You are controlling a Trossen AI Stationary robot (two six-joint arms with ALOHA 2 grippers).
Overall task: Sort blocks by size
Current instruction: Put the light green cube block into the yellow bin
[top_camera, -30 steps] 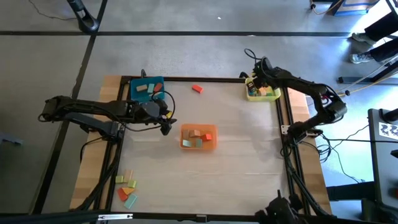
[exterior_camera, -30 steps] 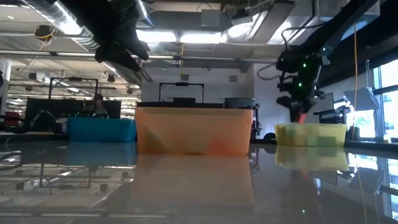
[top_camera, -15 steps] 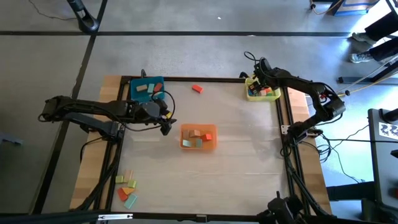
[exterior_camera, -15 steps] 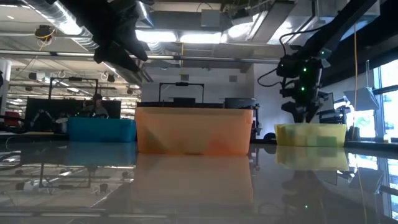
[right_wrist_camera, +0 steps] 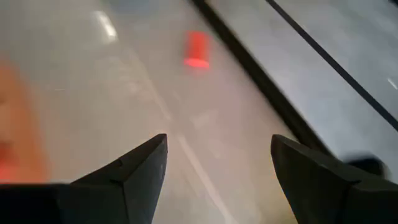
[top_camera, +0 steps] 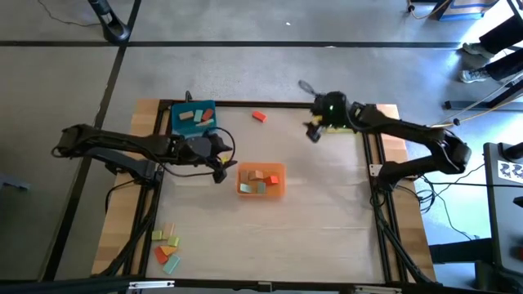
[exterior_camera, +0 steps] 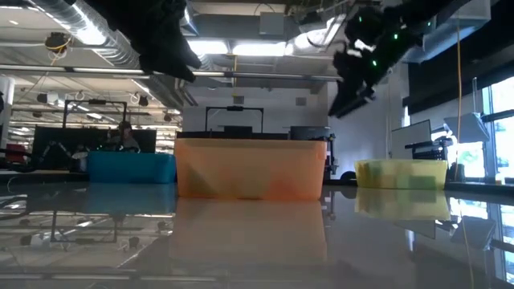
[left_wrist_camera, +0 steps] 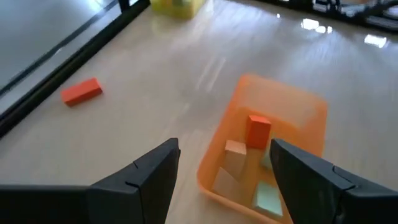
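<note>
- Right gripper (right_wrist_camera: 214,174) hangs spread wide and empty, facing the lone red block (right_wrist_camera: 197,48) ahead, likely its target.
- Left gripper (left_wrist_camera: 221,177), wide and empty, waits over the orange tray (left_wrist_camera: 311,109) holding 5 blocks (left_wrist_camera: 257,129).

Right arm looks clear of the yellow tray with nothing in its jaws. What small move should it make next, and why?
Probably carry the right gripper on toward the lone red-orange wooden block near the table's far edge and line up above it. Its jaws are open and empty, that block lies loose outside any tray, and the right wrist view already has it ahead.
</note>
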